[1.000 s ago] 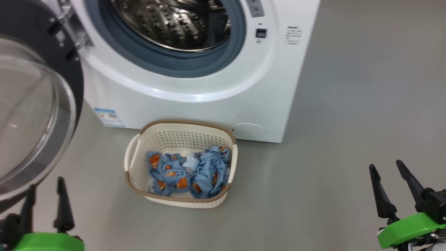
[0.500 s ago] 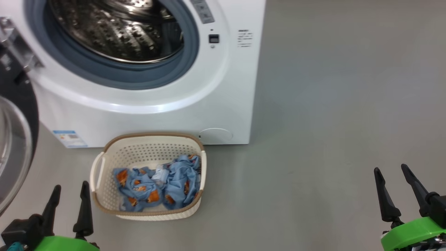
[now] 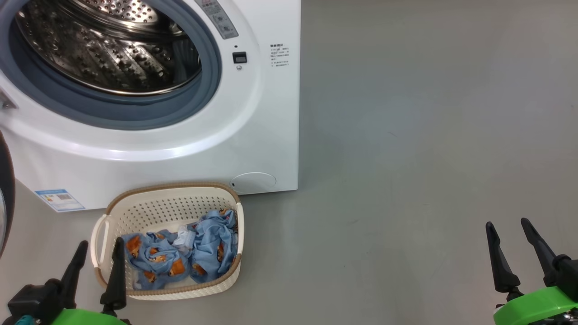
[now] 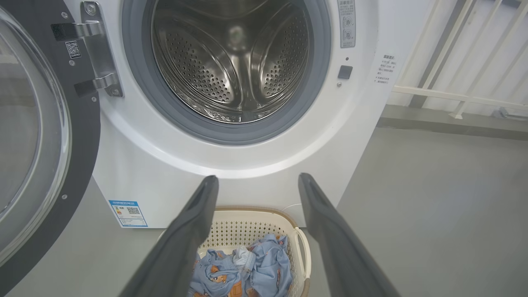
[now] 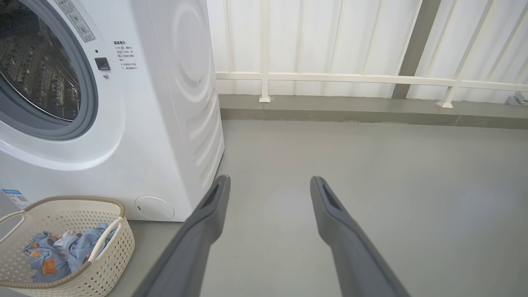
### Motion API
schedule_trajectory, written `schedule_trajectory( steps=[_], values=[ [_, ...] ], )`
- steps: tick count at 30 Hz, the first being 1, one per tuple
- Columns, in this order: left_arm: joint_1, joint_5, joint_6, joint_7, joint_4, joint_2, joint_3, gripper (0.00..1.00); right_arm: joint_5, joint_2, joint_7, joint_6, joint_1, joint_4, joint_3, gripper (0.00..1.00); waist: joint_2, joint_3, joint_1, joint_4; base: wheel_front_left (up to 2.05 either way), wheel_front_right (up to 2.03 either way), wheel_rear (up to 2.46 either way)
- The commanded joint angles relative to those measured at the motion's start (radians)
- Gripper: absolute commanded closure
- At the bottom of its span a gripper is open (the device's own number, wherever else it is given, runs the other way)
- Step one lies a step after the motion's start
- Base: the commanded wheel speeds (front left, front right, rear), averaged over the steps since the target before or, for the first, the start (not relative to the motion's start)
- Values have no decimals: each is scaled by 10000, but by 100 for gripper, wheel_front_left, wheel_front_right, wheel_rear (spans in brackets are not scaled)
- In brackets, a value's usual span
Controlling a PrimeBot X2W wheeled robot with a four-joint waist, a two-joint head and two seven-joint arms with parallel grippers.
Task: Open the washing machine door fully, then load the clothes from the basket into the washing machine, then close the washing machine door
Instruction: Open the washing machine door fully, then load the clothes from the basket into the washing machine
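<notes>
The white washing machine (image 3: 149, 149) stands with its steel drum (image 4: 239, 62) uncovered. The washing machine door (image 4: 78, 136), black-rimmed with clear glass, is swung out on its left hinge; a dark sliver of its rim (image 3: 5, 189) shows in the head view. On the floor before the machine sits the cream basket (image 3: 113, 212) holding the crumpled light blue clothes (image 3: 180, 257). My left gripper (image 3: 101, 243) is open and empty just before the basket's near left corner, and in its own view (image 4: 258, 179) it points over the basket (image 4: 239, 235). Far right, my right gripper (image 3: 506, 223) hangs open over bare floor.
Grey floor (image 3: 406, 158) stretches wide to the machine's right. A white railing (image 5: 350, 78) on a low kerb runs along the back wall. The open door juts out on the left of the machine.
The head camera has swung right, so machine and basket sit further left and the door has nearly left that picture. The left gripper now shows beside the basket. Both grippers stay open.
</notes>
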Motion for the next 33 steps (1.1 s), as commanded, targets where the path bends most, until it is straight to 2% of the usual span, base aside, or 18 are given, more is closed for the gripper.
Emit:
schedule_trajectory(
  steps=[1, 14, 25, 33],
  values=[
    [-257, -53, -15, -63, -234, 305, 386, 0, 83, -120, -122, 16, 45, -268, 155, 0, 0, 14, 0, -33, 0, 0, 0],
    [-422, -335, -15, -63, -249, 428, 284, 0, 64, -34, -122, 16, -17, -278, 95, 0, 0, 91, 0, 37, 4, -16, 12],
    [-600, -513, -15, -63, -288, 557, 18, 0, 51, 13, -122, 16, -157, -323, 130, 0, 0, 220, 0, 60, 84, -155, 71],
    [-647, -404, -15, -63, -234, 497, 197, 0, 68, 76, -122, 16, -202, -308, 194, 0, 0, 241, 0, 24, 111, -149, 38]
  ],
)
